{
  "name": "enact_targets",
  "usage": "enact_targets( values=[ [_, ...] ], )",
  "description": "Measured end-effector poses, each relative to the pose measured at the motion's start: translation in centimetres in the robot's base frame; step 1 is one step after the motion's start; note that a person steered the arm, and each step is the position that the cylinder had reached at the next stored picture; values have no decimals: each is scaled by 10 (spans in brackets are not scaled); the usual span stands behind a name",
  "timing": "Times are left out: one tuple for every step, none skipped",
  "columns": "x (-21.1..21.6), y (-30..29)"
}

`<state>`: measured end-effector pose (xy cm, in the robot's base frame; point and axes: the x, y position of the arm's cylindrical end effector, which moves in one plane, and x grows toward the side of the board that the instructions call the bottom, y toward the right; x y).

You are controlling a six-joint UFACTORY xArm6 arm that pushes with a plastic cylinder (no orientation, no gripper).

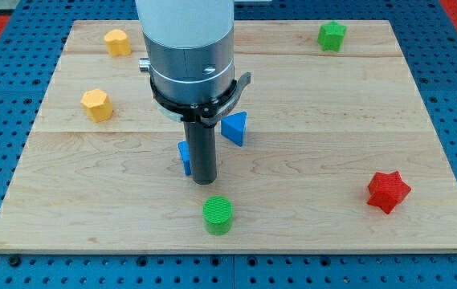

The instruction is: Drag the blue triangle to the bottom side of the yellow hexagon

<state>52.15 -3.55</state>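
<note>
While my tip (204, 181) rests touching a partly hidden blue block (185, 156) on its left, the blue triangle (235, 128) sits apart, up-right; the yellow hexagon (97, 105) lies far left.

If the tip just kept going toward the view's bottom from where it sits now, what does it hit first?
Probably the green cylinder. My tip sits just above it and slightly to the view's left, with bare board between them. It could merely clip that block's left edge; depth is hard to judge from one view.
</note>
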Motion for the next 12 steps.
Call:
enact_targets(
  values=[
    [0, 10],
    [-6, 54],
    [-12, 69],
    [-18, 72],
    [-24, 73],
    [-30, 74],
    [-35, 77],
    [-40, 78],
    [-40, 98],
    [-65, 93],
    [-74, 60],
    [-79, 10]
  ],
)
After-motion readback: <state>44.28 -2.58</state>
